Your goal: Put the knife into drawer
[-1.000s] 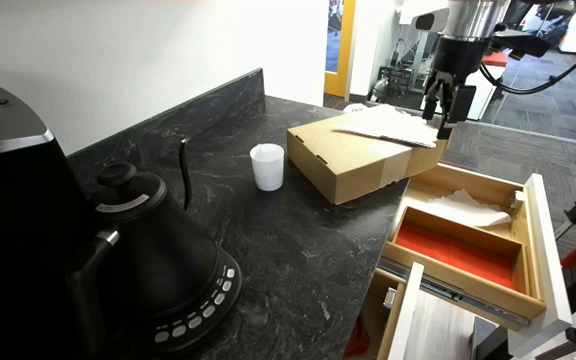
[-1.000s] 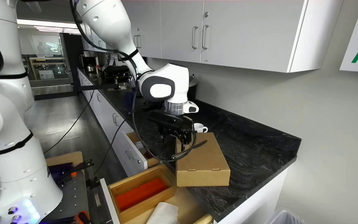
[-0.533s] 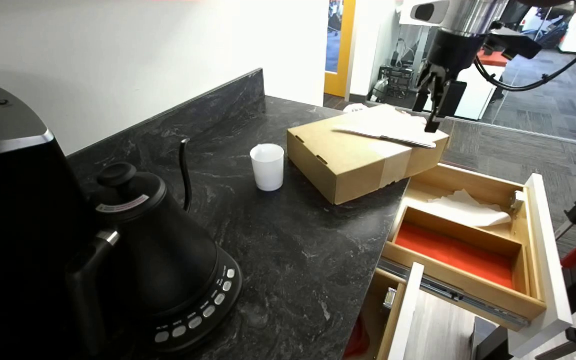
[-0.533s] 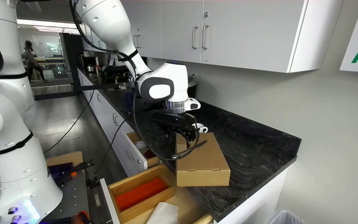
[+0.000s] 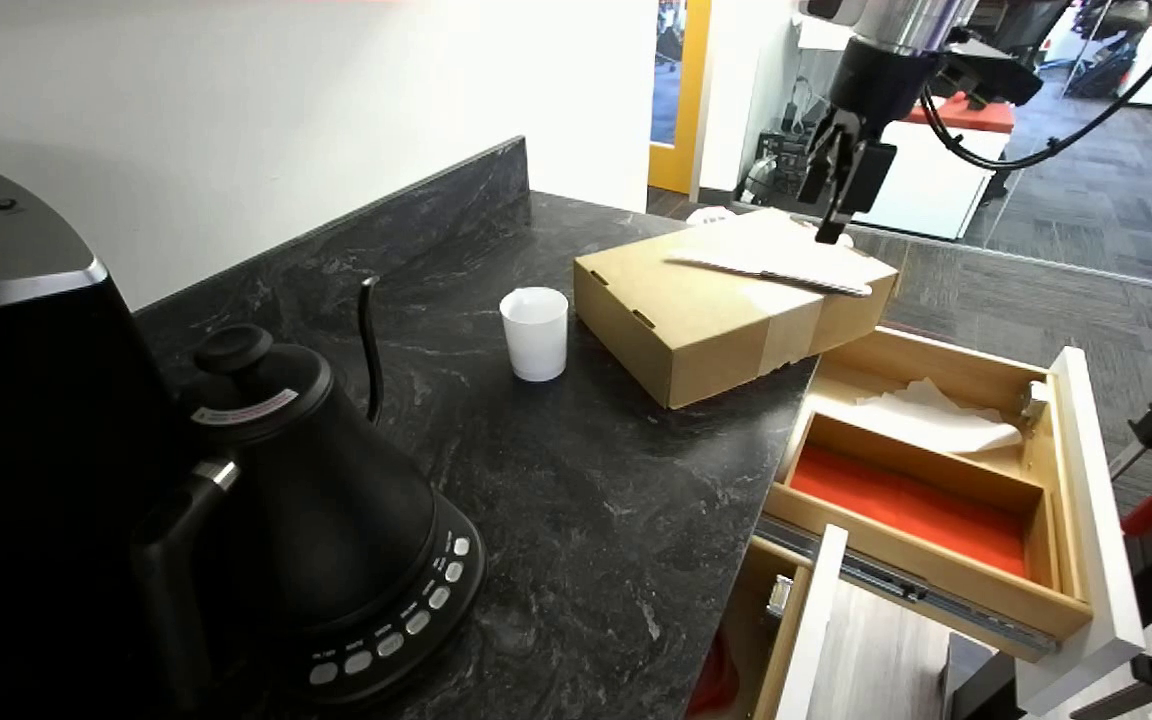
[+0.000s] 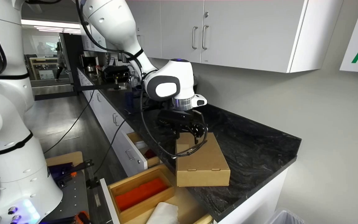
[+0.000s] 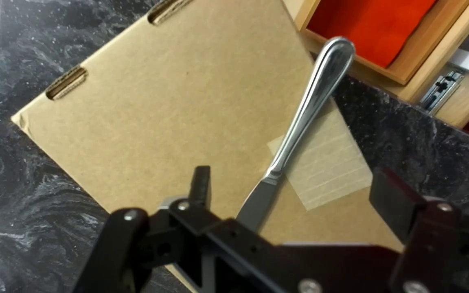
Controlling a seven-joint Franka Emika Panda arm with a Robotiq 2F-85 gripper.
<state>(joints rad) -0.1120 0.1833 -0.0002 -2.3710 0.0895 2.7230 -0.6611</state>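
Tool (image 7: 291,188) spread wide, knife (image 7: 296,134) atop box (image 7: 177,110) below

"What's on the box (image 7: 169,101)?"
"The knife (image 7: 295,131), one end overhanging the side toward the drawer (image 6: 149,205)."
"And the drawer?"
"Lower than the box."
"The cup (image 5: 536,338)?"
"Near the box, on the worktop (image 5: 576,490)."

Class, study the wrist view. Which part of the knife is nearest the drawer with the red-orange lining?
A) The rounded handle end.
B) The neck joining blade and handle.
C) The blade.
A: the knife lies on the cardboard box with its rounded handle end toward the drawer, the blade pointing away.
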